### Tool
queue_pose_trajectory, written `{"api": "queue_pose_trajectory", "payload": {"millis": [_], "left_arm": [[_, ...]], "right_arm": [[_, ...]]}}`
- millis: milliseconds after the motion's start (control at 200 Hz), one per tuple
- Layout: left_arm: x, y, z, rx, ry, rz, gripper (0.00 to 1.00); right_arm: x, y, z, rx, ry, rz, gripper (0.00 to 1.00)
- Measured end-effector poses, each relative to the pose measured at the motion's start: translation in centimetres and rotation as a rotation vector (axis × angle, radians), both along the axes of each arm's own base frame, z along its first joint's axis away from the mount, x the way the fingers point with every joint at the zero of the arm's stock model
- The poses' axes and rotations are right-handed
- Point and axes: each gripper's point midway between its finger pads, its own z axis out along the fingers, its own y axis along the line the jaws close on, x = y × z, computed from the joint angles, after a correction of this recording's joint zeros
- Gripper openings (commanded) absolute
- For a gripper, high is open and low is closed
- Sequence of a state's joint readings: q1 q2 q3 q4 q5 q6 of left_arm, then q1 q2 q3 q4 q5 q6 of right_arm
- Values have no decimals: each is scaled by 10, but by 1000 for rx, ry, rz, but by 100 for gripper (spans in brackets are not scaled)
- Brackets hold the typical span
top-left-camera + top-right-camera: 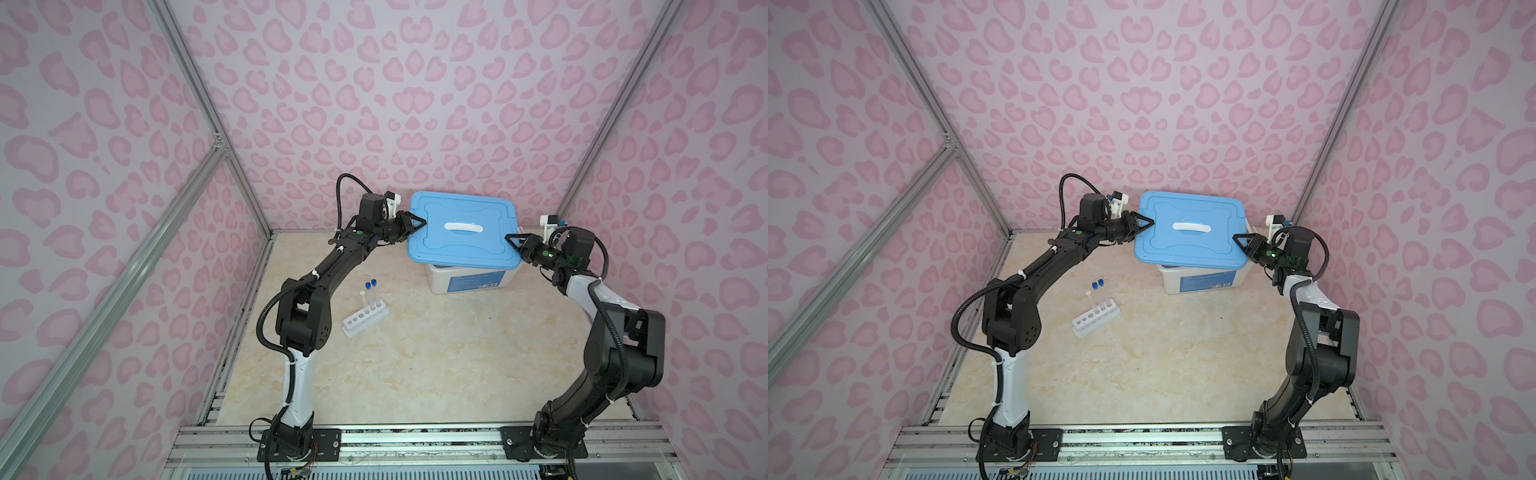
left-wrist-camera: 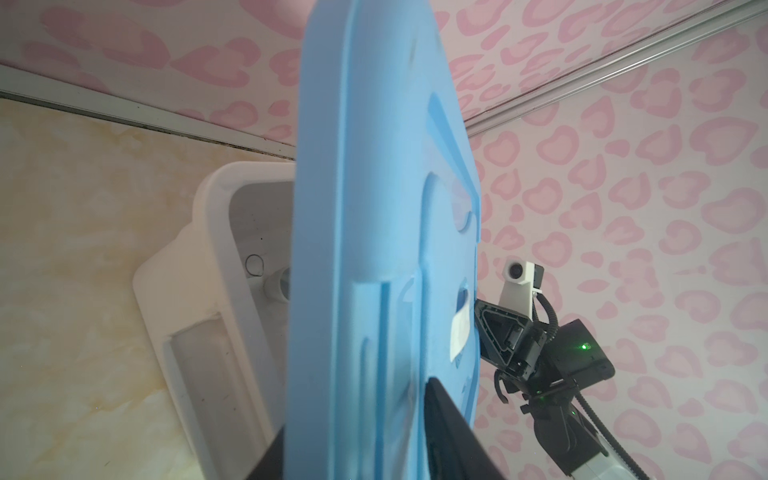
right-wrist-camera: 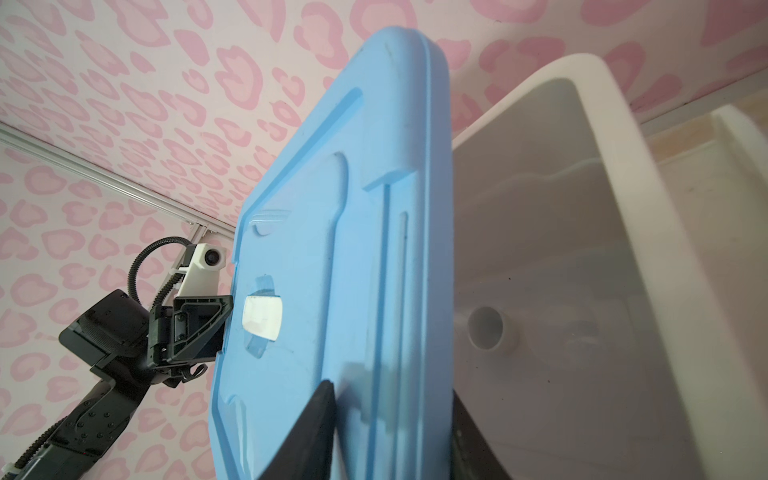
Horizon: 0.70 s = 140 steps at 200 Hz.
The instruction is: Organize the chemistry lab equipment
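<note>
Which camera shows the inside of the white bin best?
The right wrist view: the white bin lies open to it, a small white cup inside. The left wrist view shows only a sliver past the blue lid; in both top views that lid hides the inside.

Words to read: none can be made out in any view.
Blue sticker [image 1: 476, 282] [image 1: 1204, 282]: it sits on the front wall of the white bin [image 1: 438, 279] [image 1: 1169, 281]. In both top views it has rows of tiny pale print and a small dark strip near one corner. All of it is too small and blurry to read.
Blue lid [image 1: 453, 245] [image 2: 374, 208] [image 3: 353, 249]: only raised shapes and grooves show on it. No letters or numbers can be made out, even up close in the wrist views.
</note>
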<state>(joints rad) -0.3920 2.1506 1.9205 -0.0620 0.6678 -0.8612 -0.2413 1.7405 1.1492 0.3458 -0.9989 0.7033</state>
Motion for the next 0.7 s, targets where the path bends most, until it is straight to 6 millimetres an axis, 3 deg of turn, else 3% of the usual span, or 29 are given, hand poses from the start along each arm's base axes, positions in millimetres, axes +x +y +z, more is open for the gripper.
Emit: {"api": "queue_pose_trajectory", "payload": {"millis": [195,410,700], "left_arm": [[0,2,-10,50,11,25,45],[1,-2,-2,78,-18,30,45],[-2,-8,-19,110,18,17,45]], "right_arm": [[4,-8,-4,3,11,-17,37],[8,-12,3,0,0,-23,37],[12,-18,3,-7,17,-30,37]]}}
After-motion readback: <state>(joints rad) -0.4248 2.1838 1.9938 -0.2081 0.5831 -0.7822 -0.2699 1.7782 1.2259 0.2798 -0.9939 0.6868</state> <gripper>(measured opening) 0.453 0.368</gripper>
